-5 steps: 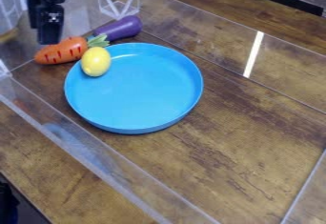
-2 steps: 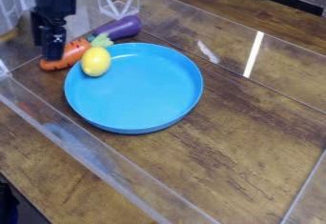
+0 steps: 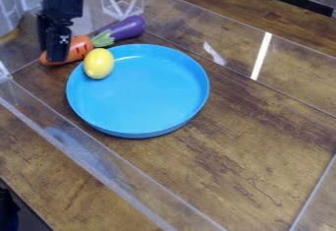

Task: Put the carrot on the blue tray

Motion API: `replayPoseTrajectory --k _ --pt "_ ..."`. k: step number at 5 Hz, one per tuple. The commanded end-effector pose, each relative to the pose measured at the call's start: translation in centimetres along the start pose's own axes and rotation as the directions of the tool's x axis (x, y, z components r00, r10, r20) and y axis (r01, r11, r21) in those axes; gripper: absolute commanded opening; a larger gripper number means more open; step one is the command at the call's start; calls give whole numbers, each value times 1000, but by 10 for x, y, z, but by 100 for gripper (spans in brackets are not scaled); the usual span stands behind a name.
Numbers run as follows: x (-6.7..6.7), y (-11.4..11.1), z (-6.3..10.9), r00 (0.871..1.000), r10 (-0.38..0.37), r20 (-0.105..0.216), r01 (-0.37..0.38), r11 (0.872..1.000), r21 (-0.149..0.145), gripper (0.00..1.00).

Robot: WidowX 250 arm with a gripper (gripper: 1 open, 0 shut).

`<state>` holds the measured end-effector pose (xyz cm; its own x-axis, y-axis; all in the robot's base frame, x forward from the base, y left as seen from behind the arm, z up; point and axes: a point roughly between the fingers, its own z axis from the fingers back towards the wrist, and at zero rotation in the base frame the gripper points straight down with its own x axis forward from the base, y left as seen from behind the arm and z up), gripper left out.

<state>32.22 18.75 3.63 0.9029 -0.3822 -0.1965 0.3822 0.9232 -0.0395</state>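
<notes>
Near the table's [image 3: 250, 156] far-left corner, the gripper [image 3: 55, 54] points down over the carrot [image 3: 75, 50], covering its left part; whether its fingers grip it cannot be told. The carrot lies on the table just outside the tray's [image 3: 164, 102] rim. A lemon [image 3: 98, 64] sits inside the tray's left edge; an eggplant [image 3: 121, 28] lies behind.

The black gripper [image 3: 55, 52] hangs at the top left, pointing almost straight down. Its fingers sit low, right on the carrot [image 3: 79, 48]. The arm above runs out past the top edge. The fingers look pressed around it, but it is hard to see.
</notes>
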Motion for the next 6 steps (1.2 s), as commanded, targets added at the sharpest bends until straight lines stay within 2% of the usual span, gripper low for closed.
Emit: replayPoseTrajectory --k 1,2,4,5,6 --pt "7 -8 18 998 51 38 -52 998 28 0" --pt "11 -17 21 993 107 50 -108 994 20 0" --pt "6 -5 42 995 75 71 -77 997 29 0" --pt "9 -21 59 995 40 96 -45 998 52 0" --pt "14 -31 59 995 10 101 -15 998 56 0"
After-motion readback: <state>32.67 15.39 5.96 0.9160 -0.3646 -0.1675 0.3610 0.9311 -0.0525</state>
